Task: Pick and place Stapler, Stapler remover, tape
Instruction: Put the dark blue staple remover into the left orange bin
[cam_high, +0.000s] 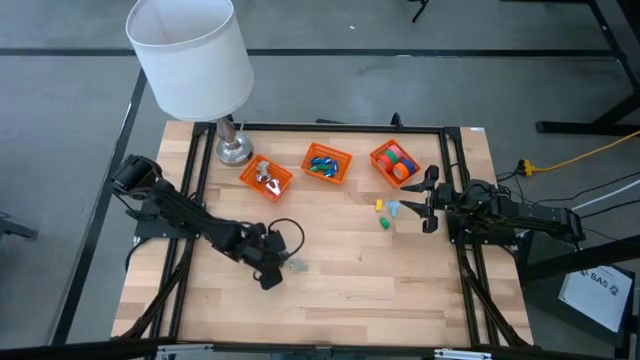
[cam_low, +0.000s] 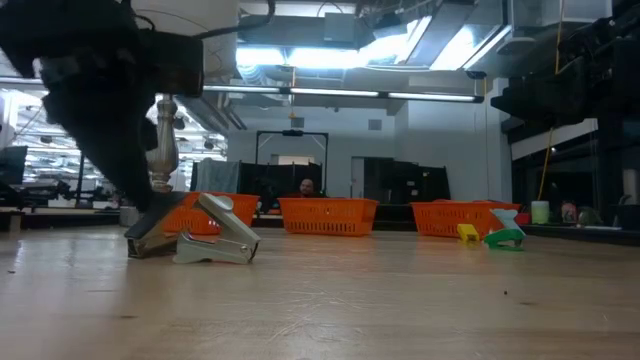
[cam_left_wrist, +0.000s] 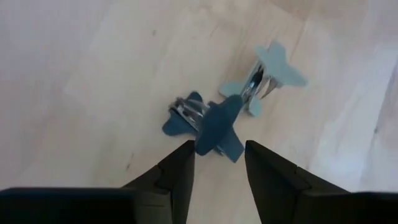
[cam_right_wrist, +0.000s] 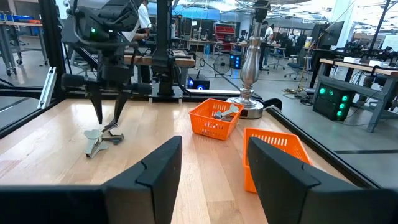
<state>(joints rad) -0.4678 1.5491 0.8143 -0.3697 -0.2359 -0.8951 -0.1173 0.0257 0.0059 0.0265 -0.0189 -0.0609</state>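
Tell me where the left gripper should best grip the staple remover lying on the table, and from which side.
Probably from straight above, across the flat winged handles: the staple remover lies on its side under the open left gripper, wings spread and metal jaws pointing away.

This is a robotics lab or workshop. A wooden table (cam_high: 400, 290) inside a black metal frame (cam_high: 320, 128) carries two robot arms, while beyond it the room shows ceiling strip lights (cam_low: 420, 97), exposed ducts, workbenches (cam_right_wrist: 367, 70) and equipment with green indicator lights (cam_right_wrist: 333, 99). A table lamp (cam_high: 195, 55) stands at the table's 11 o'clock corner, and a yellow cable (cam_high: 580, 155) crosses the grey floor at 3 o'clock.
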